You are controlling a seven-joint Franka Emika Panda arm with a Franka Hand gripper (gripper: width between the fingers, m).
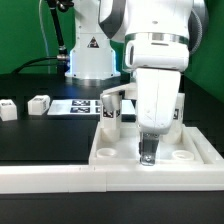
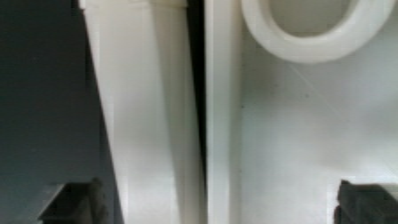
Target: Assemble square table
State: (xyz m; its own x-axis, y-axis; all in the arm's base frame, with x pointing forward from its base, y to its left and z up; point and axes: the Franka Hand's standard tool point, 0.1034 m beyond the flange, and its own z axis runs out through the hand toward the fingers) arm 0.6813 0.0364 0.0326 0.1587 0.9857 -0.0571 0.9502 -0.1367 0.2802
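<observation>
White arm (image 1: 155, 50), triangle-marked base (image 1: 90, 58), white gripper (image 1: 148, 158), black jaws.

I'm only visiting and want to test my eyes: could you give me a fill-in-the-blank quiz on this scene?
The white plastic square table top with raised rim rests on a ____ table surface.
On the exterior view's left of the flat white marker board, ____ short white tagged legs lie loose.
The robot's two-finger gripper hangs over the table top with its jaws ____.
Missing words: black; two; open.
</observation>
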